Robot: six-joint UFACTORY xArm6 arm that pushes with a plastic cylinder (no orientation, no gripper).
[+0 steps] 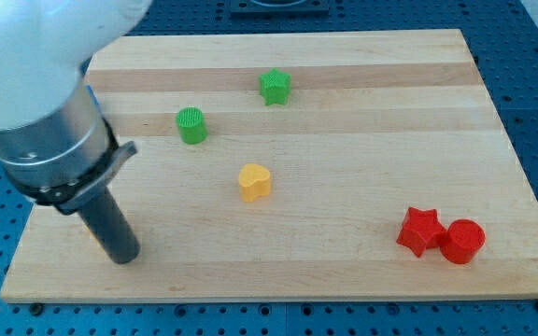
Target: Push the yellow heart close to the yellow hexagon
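A: Where is the yellow heart [255, 181]?
B: Near the table [362, 103] centre; its point seems to face the bottom edge.
A: And my tip [124, 254]?
B: Near the bottom-left corner, well apart from it; no hand is present.

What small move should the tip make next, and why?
Probably slide my tip toward the yellow heart: it stands apart, at the heart's lower left. No yellow hexagon shows, perhaps behind the arm, so the push direction is unsettled.
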